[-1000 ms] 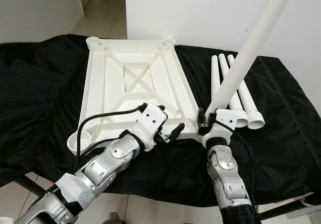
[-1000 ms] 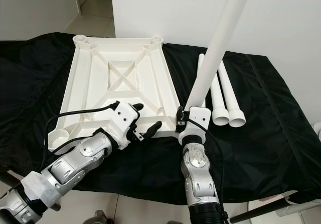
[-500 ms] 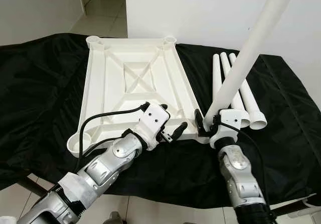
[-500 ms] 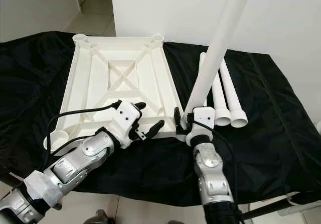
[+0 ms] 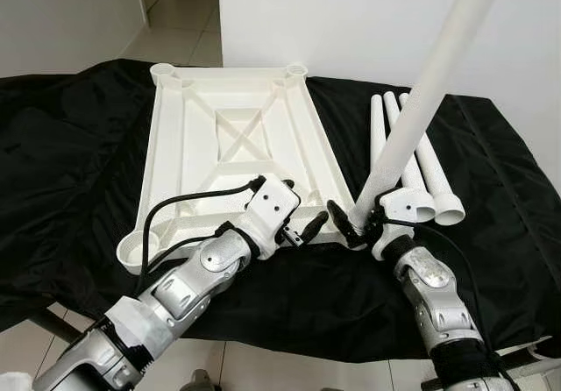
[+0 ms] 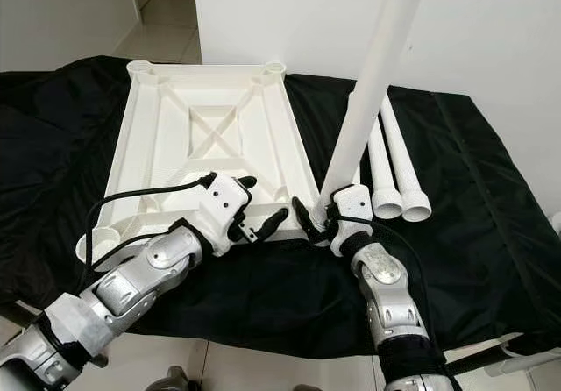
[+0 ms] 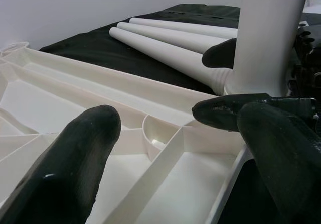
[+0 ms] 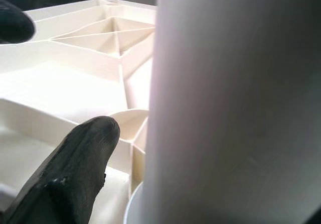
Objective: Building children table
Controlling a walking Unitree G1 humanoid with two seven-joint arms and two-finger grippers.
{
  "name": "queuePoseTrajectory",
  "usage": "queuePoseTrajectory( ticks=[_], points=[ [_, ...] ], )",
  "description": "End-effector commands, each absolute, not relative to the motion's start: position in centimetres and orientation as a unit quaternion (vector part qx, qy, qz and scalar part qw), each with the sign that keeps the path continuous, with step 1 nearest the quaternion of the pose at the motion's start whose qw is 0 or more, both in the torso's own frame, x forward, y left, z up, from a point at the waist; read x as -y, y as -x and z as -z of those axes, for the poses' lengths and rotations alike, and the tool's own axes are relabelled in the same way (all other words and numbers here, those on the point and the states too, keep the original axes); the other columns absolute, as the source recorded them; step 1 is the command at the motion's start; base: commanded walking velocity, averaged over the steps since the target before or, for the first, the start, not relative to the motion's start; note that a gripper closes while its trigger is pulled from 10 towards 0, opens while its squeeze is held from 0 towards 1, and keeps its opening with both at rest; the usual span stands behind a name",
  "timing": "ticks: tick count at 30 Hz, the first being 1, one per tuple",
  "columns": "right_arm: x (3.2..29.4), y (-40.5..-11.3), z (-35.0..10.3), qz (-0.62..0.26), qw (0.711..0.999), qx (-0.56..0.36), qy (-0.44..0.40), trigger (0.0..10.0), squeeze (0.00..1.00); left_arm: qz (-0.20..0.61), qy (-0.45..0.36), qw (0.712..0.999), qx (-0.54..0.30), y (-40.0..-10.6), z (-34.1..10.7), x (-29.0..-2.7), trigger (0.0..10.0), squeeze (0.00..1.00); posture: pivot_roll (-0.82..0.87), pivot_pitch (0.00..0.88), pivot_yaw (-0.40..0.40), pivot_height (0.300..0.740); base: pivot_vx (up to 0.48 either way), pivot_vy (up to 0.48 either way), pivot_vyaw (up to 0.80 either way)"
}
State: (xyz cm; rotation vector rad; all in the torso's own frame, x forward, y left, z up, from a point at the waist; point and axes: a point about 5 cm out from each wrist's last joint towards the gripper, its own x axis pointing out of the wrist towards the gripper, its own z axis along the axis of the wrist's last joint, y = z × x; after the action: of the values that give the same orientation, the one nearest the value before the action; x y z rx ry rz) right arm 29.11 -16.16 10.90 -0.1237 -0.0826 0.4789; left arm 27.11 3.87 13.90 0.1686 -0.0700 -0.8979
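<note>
Tabletop: white moulded plastic, smooth, slight satin sheen on the ribs. Held leg and three spare legs: same white plastic, smooth tubes, semi-matt. Cloth under it all: black fabric, thin, wrinkled, faint sheen. Right gripper and left gripper: fingers matt black, rubbery look. Arms: brushed silver metal, white plastic wrist housings.

A table draped in a black cloth carries a white tabletop lying upside down, ahead of the left end effector. Three white legs lie side by side just beyond the right end effector.
</note>
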Motion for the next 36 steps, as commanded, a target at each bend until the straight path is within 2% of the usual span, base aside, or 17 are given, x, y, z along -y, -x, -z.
queuePoseTrajectory(
  ticks=[1, 3, 4, 5, 6, 8, 9, 18, 19, 26, 28, 36],
  points=[
    [15.6, -29.6, -11.3, -0.26, 0.962, 0.05, 0.065, 9.1, 0.0, 0.56, -0.094, 0.823, 0.019, -26.0, -13.6, -3.0, 10.0, 0.0, 0.01, 0.0, -0.037, 0.74, 0.0, 0.0, 0.0],
    [15.6, -29.9, -11.3, -0.273, 0.958, 0.048, 0.072, 9.1, 0.0, 0.56, -0.095, 0.823, 0.021, -26.0, -13.7, -3.0, 10.0, 0.0, 0.01, 0.0, -0.037, 0.74, 0.0, 0.0, 0.0],
    [15.7, -29.9, -11.3, -0.281, 0.955, 0.048, 0.078, 4.2, 0.0, 0.56, -0.093, 0.823, 0.022, -26.1, -13.8, -3.0, 10.0, 0.0, 0.02, 0.0, -0.041, 0.74, 0.0, 0.0, 0.0],
    [15.9, -30.0, -11.3, -0.286, 0.954, 0.046, 0.081, 2.7, 0.0, 0.56, -0.092, 0.823, 0.023, -26.1, -13.9, -2.9, 10.0, 0.0, 0.02, 0.0, -0.041, 0.74, 0.0, 0.0, 0.0],
    [15.9, -30.0, -11.3, -0.289, 0.953, 0.046, 0.082, 2.1, 0.0, 0.559, -0.091, 0.824, 0.024, -26.1, -14.0, -2.9, 10.0, 0.0, 0.02, 0.0, -0.041, 0.74, 0.0, 0.0, 0.0],
    [16.1, -30.0, -11.2, -0.291, 0.952, 0.041, 0.082, 2.1, 0.0, 0.559, -0.09, 0.824, 0.024, -26.1, -14.0, -2.9, 10.0, 0.0, 0.02, 0.0, -0.043, 0.74, 0.0, 0.0, 0.0],
    [16.2, -29.9, -11.0, -0.291, 0.952, 0.037, 0.087, 0.0, 0.0, 0.559, -0.09, 0.824, 0.024, -26.0, -14.0, -2.9, 10.0, 0.0, 0.02, 0.0, -0.044, 0.74, 0.0, 0.0, 0.0],
    [16.5, -29.2, -9.9, -0.278, 0.958, 0.021, 0.071, 0.0, 0.0, 0.561, -0.089, 0.823, 0.026, -25.9, -14.1, -2.9, 10.0, 0.0, 0.02, 0.0, -0.041, 0.74, 0.0, 0.0, 0.0],
    [16.5, -29.1, -9.7, -0.268, 0.961, 0.02, 0.06, 10.0, 0.0, 0.561, -0.089, 0.822, 0.026, -25.9, -14.1, -2.9, 10.0, 0.0, 0.01, 0.0, -0.039, 0.74, 0.0, 0.0, 0.0],
    [16.1, -28.9, -9.4, -0.228, 0.973, 0.014, 0.03, 10.0, 0.0, 0.565, -0.089, 0.82, 0.024, -25.8, -14.0, -2.9, 10.0, 0.0, 0.01, 0.0, -0.04, 0.74, 0.0, 0.0, 0.0],
    [16.1, -29.1, -9.3, -0.169, 0.985, 0.01, 0.021, 10.0, 0.0, 0.566, -0.089, 0.819, 0.024, -25.8, -14.0, -2.9, 10.0, 0.0, 0.01, 0.0, -0.043, 0.74, 0.0, 0.0, 0.0],
    [15.1, -28.8, -9.2, -0.079, 0.997, -0.001, -0.003, 10.0, 0.0, 0.565, -0.087, 0.82, 0.023, -25.8, -14.0, -2.8, 10.0, 0.0, 0.01, 0.0, -0.046, 0.74, 0.0, 0.0, 0.0]
  ],
)
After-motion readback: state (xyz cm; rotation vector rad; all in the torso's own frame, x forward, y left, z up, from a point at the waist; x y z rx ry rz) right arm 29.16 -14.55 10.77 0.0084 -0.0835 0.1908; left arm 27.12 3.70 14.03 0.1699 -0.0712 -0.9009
